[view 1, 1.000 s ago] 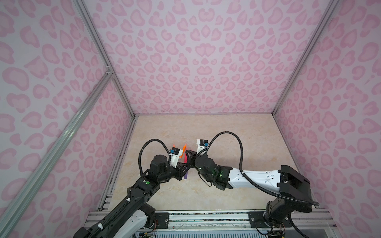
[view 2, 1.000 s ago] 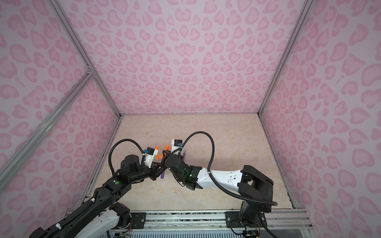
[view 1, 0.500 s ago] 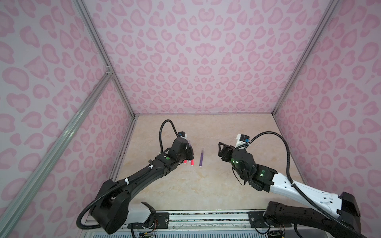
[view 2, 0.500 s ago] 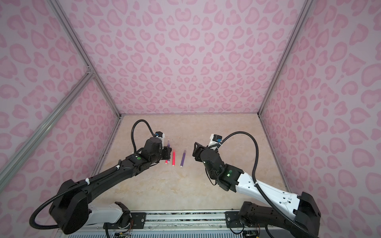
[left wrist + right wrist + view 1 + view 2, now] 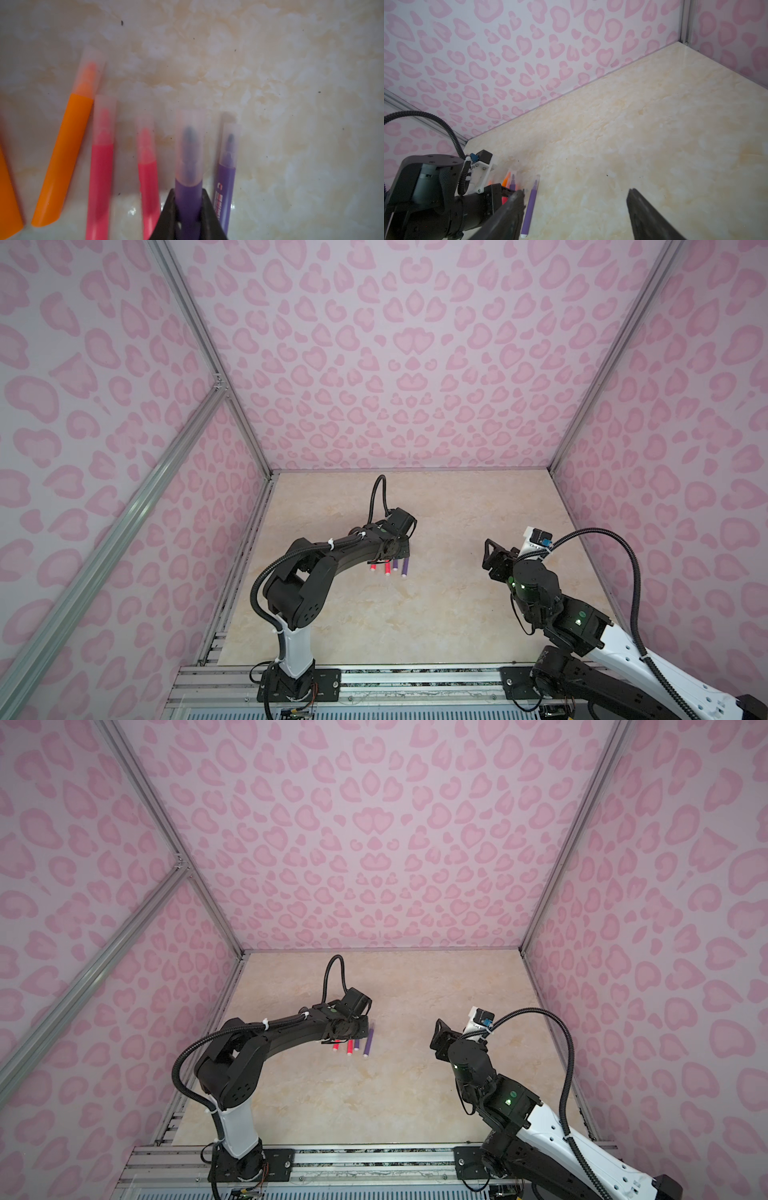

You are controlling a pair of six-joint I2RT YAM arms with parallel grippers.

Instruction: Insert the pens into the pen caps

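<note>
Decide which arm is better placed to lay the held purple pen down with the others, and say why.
Left. The left gripper is shut on the capped purple pen, right beside the other purple pen. The right gripper is open, empty and well away from them.

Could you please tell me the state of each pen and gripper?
left gripper: shut on the held purple pen
right gripper: open, empty
held purple pen: capped
other purple pen: capped, on the table
pink-red pens: capped, lying
orange pen: capped, lying
second orange pen: tip out of view
</note>
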